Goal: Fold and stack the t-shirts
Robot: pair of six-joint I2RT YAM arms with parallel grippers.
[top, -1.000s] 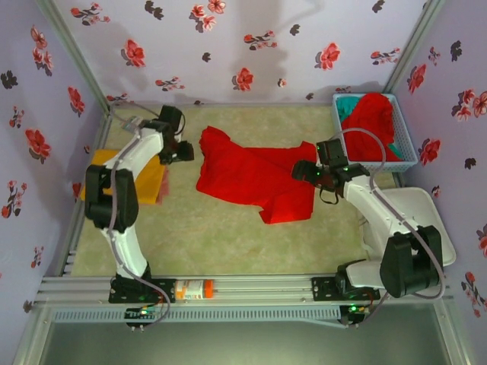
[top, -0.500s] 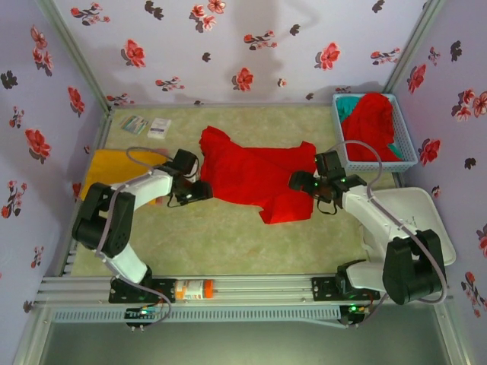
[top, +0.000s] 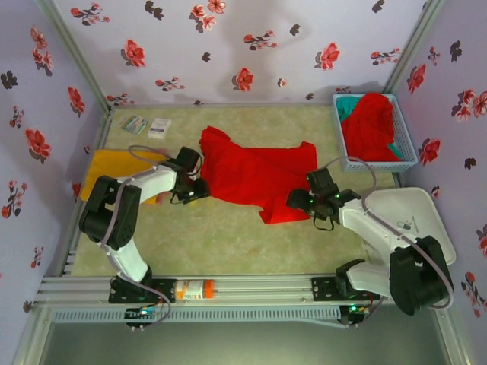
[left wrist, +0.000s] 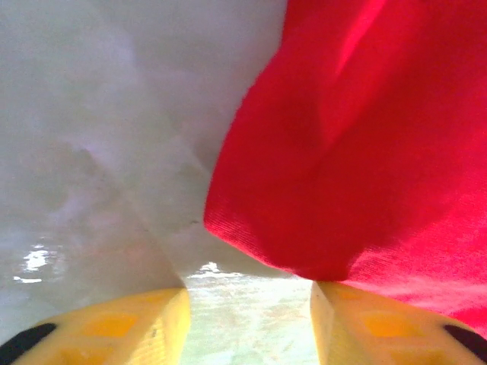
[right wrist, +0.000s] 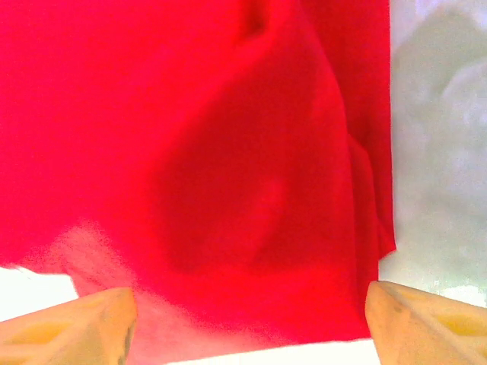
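Roughly – red t-shirt (top: 255, 176) long axis L-R; left gripper (top: 198, 190), right gripper (top: 297, 202) – jaws apart.

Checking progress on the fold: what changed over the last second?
The left gripper swung from by the orange-yellow t-shirt to the left edge of the red t-shirt, jaws open. The right gripper moved nearer the arm bases, to that shirt's near right corner, also open. Neither has taken hold. Both shirts and the basket stayed put.

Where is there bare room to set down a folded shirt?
Bare beige mat lies between the spread red t-shirt and the near metal rail, and behind it along the flowered wall. Crowded: blue mesh basket and white board right, orange-yellow shirt left.
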